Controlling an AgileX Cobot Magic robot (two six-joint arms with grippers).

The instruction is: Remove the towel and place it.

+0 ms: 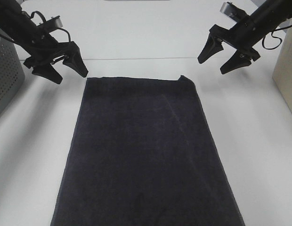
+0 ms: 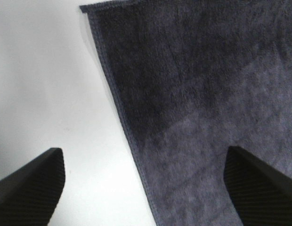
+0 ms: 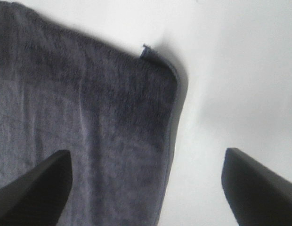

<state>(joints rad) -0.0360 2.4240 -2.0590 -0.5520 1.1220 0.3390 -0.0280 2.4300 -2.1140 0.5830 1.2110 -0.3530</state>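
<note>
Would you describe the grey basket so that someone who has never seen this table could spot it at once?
On the white table lies a dark towel in the middle. Look to its left, past the left end effector, to the table's left edge: the grey basket stands there. Its wall is dotted with small holes, unlike the plain beige object at the right edge.

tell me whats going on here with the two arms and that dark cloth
A dark navy towel lies spread flat on the white table, and two robot arms are poised at its far end. The left fingers and right fingers are both open and empty, each hanging near one far corner of the towel without touching it. A grey perforated basket stands at the left edge of the table. The towel has not been picked up yet.
</note>
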